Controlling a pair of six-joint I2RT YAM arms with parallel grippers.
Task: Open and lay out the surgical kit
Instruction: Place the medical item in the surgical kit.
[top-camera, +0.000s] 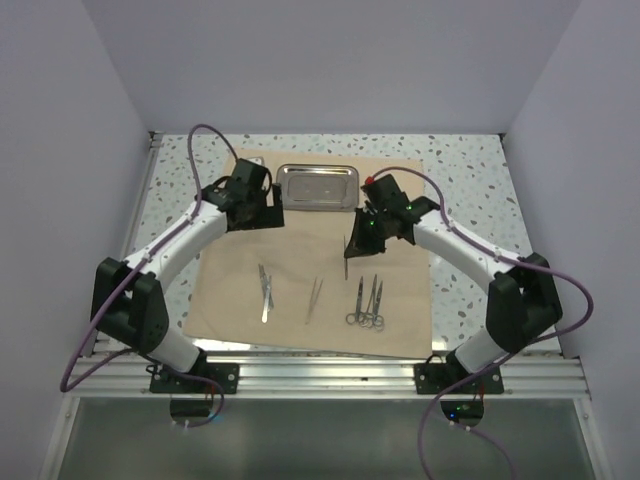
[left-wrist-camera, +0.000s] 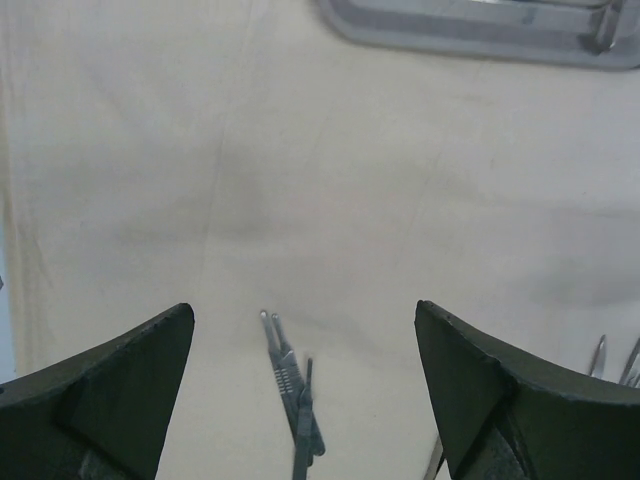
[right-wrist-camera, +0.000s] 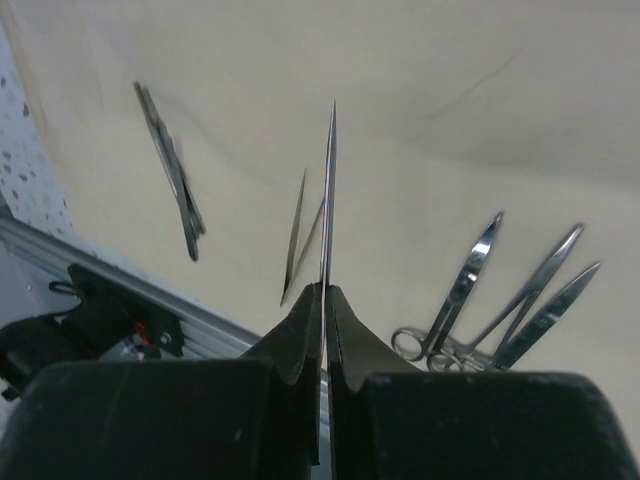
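Observation:
The tan cloth (top-camera: 310, 270) lies spread flat, with the steel tray (top-camera: 318, 187) at its far edge. On the cloth lie two scalpel-like handles (top-camera: 265, 293), tweezers (top-camera: 314, 300) and ring-handled scissors (top-camera: 367, 303). My right gripper (top-camera: 360, 240) hovers above the cloth's middle right, shut on a thin silver instrument (right-wrist-camera: 328, 200) that points out past the fingertips (right-wrist-camera: 345, 310). My left gripper (top-camera: 255, 212) is open and empty above the cloth, left of the tray. In the left wrist view, the handles (left-wrist-camera: 290, 385) lie between its fingers (left-wrist-camera: 110, 390).
The speckled tabletop (top-camera: 470, 190) shows around the cloth, and white walls close in on three sides. A metal rail (top-camera: 330, 370) runs along the near edge by the arm bases. A small silver piece (top-camera: 256, 160) lies at the cloth's far left corner.

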